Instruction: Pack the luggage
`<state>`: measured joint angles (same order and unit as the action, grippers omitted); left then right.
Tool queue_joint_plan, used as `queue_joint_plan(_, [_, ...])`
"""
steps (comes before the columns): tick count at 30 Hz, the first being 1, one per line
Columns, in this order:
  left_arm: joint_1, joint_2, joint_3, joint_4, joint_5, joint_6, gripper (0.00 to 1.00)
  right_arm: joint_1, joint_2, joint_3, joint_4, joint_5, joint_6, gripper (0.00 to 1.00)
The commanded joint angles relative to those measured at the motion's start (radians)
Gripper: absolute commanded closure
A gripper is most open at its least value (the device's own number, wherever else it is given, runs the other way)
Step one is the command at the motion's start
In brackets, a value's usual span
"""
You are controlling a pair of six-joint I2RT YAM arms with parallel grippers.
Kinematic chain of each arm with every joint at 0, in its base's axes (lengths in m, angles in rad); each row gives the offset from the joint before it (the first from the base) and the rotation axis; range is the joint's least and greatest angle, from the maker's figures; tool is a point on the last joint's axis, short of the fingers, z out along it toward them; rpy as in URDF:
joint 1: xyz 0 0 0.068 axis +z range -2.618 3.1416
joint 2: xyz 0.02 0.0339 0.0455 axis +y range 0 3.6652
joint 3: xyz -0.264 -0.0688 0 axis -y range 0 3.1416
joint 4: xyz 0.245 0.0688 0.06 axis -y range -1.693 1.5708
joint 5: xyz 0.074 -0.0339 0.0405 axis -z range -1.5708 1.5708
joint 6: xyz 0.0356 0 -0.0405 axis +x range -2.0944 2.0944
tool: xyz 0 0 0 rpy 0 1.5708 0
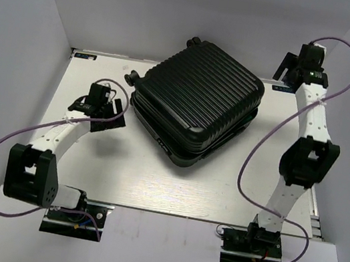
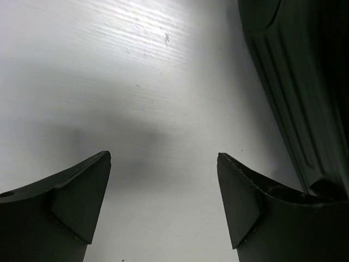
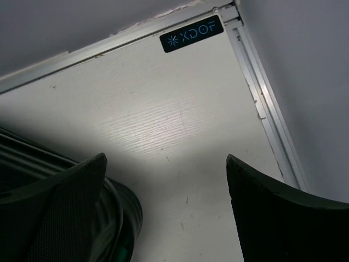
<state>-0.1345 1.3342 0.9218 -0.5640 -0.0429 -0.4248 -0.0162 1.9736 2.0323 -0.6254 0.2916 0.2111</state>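
Ribbed black hard-shell luggage (image 1: 196, 104) lay slightly ajar on white grained surface (image 1: 152, 181); left gripper (image 2: 163, 164), right gripper (image 3: 166, 164) jaws spread.

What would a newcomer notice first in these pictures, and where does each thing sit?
The big black ribbed suitcase dominates, lying slightly ajar and askew on the far middle of the white table. The left gripper hangs open just beside its left edge, while the right gripper gapes open by the table's far right corner.
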Motion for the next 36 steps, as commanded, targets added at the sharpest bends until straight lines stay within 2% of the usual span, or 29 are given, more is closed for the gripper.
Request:
queue_joint_plan(1, [-0.008, 0.040, -0.037, 0.102, 0.132, -0.017, 0.12, -0.033, 0.086, 0.091, 0.013, -0.164, -0.078, 0.10])
queue_joint_plan(5, [-0.020, 0.111, -0.034, 0.202, 0.195, -0.035, 0.12, -0.051, 0.140, 0.040, 0.148, -0.409, -0.136, 0.10])
queue_joint_plan(6, [-0.028, 0.141, -0.012, 0.205, 0.211, -0.032, 0.12, -0.051, 0.152, 0.043, 0.168, -0.557, -0.175, 0.10])
queue_joint_plan(8, [-0.037, 0.195, 0.034, 0.197, 0.221, -0.017, 0.12, -0.047, 0.194, 0.045, 0.173, -0.644, -0.258, 0.10])
queue_joint_plan(9, [-0.040, 0.227, 0.069, 0.193, 0.221, -0.008, 0.12, -0.038, 0.208, 0.039, 0.161, -0.761, -0.280, 0.10])
queue_joint_plan(11, [-0.047, 0.279, 0.089, 0.200, 0.228, -0.009, 0.13, -0.033, 0.197, -0.030, 0.156, -0.831, -0.340, 0.10])
queue_joint_plan(13, [-0.048, 0.339, 0.129, 0.225, 0.244, -0.011, 0.13, -0.025, 0.163, -0.122, 0.153, -0.832, -0.389, 0.11])
queue_joint_plan(14, [-0.048, 0.350, 0.143, 0.222, 0.241, -0.011, 0.13, -0.022, 0.110, -0.162, 0.158, -0.826, -0.412, 0.11])
queue_joint_plan(15, [-0.048, 0.377, 0.164, 0.226, 0.244, -0.009, 0.15, -0.016, 0.090, -0.281, 0.162, -0.822, -0.423, 0.12])
queue_joint_plan(17, [-0.050, 0.382, 0.180, 0.237, 0.253, 0.000, 0.15, -0.011, -0.006, -0.358, 0.171, -0.836, -0.444, 0.16])
queue_joint_plan(18, [-0.047, 0.375, 0.181, 0.237, 0.259, 0.004, 0.15, -0.010, -0.033, -0.500, 0.185, -0.827, -0.440, 0.16])
queue_joint_plan(21, [-0.047, 0.320, 0.149, 0.231, 0.278, 0.032, 0.16, -0.008, -0.174, -0.699, 0.375, -0.668, -0.334, 0.13])
queue_joint_plan(22, [-0.045, 0.301, 0.111, 0.219, 0.276, 0.052, 0.16, -0.016, -0.209, -0.708, 0.394, -0.488, -0.235, 0.12])
queue_joint_plan(24, [-0.039, 0.211, 0.082, 0.205, 0.268, 0.087, 0.16, -0.022, -0.232, -0.681, 0.369, -0.361, -0.170, 0.10])
queue_joint_plan(25, [-0.039, 0.188, 0.057, 0.187, 0.258, 0.113, 0.15, -0.027, -0.236, -0.613, 0.296, -0.137, -0.056, 0.10])
queue_joint_plan(26, [-0.024, 0.124, 0.037, 0.158, 0.191, 0.118, 0.13, -0.028, -0.236, -0.583, 0.226, -0.076, -0.017, 0.10])
queue_joint_plan(28, [-0.002, 0.106, 0.041, 0.095, 0.131, 0.113, 0.13, -0.040, -0.223, -0.467, 0.132, 0.108, 0.106, 0.10])
queue_joint_plan(29, [0.051, 0.109, 0.066, 0.072, 0.064, 0.091, 0.13, -0.048, -0.222, -0.448, 0.019, 0.128, 0.128, 0.10])
queue_joint_plan(31, [0.126, 0.154, 0.115, 0.009, 0.018, 0.046, 0.17, -0.057, -0.254, -0.460, -0.020, 0.106, 0.168, 0.10])
queue_joint_plan(32, [0.201, 0.219, 0.176, 0.007, 0.040, 0.023, 0.18, -0.057, -0.266, -0.478, -0.042, 0.069, 0.195, 0.10])
queue_joint_plan(34, [0.263, 0.279, 0.230, 0.074, 0.116, 0.006, 0.22, -0.057, -0.343, -0.613, -0.021, 0.031, 0.220, 0.10])
queue_joint_plan(35, [0.285, 0.383, 0.343, 0.137, 0.159, 0.000, 0.24, -0.057, -0.405, -0.688, -0.004, -0.030, 0.243, 0.10])
queue_joint_plan(36, [0.288, 0.426, 0.389, 0.162, 0.205, 0.004, 0.24, -0.057, -0.427, -0.727, 0.012, -0.063, 0.251, 0.10])
